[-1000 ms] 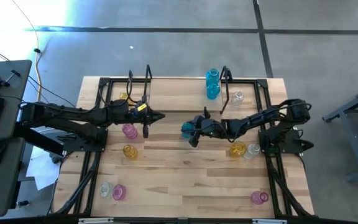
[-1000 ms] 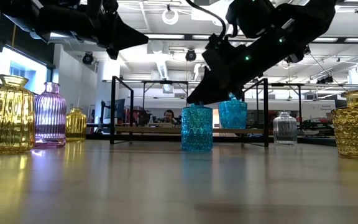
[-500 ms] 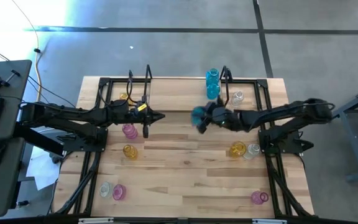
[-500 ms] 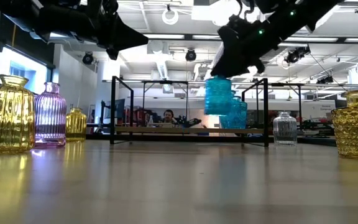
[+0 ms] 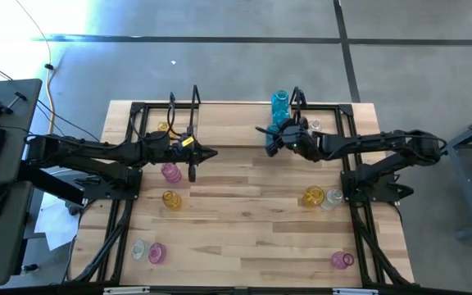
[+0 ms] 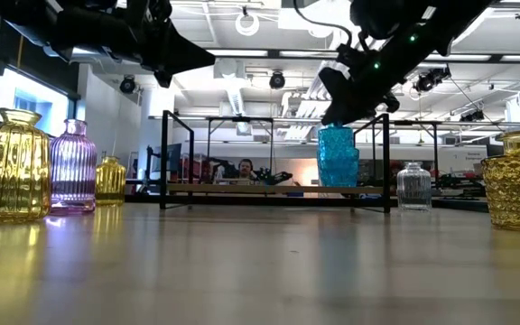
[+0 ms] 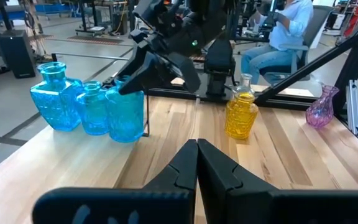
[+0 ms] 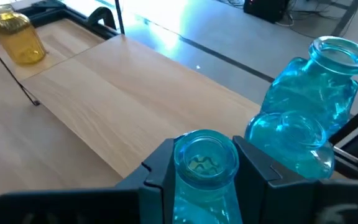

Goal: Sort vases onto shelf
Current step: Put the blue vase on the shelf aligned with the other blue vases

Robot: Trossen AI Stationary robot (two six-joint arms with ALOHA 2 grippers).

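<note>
On the near part of the worktop [image 5: 244, 238] stand vases not yet sorted: a clear and a pink one at the near left, a pink one at the near right, an amber and a clear one beside the right arm's base, and a pink and an amber one under the left arm. The left tool [image 5: 210, 154] hangs over the middle-left of the worktop with its fingers pressed together on nothing, well apart from the work. The right tool [image 5: 279, 138] is the one that matters: its two fingers clamp the neck of a cyan vase [image 8: 205, 163], which hangs upright, long axis vertical, mouth up. From the low view the cyan vase [image 6: 338, 155] appears to sit at or just above the level of the shelf [image 5: 220, 127] board; whether it touches the board I cannot tell. Just beyond it, toward the far right of the shelf, two more cyan vases [image 8: 316, 112] stand in a row, the nearer one just beside the held one. The coming move looks like a straight lowering and release, and it turns on that small gap: the held vase must go down beside its neighbour without knocking it. Farther left on the worktop stands a lone amber vase [image 8: 16, 37].
</note>
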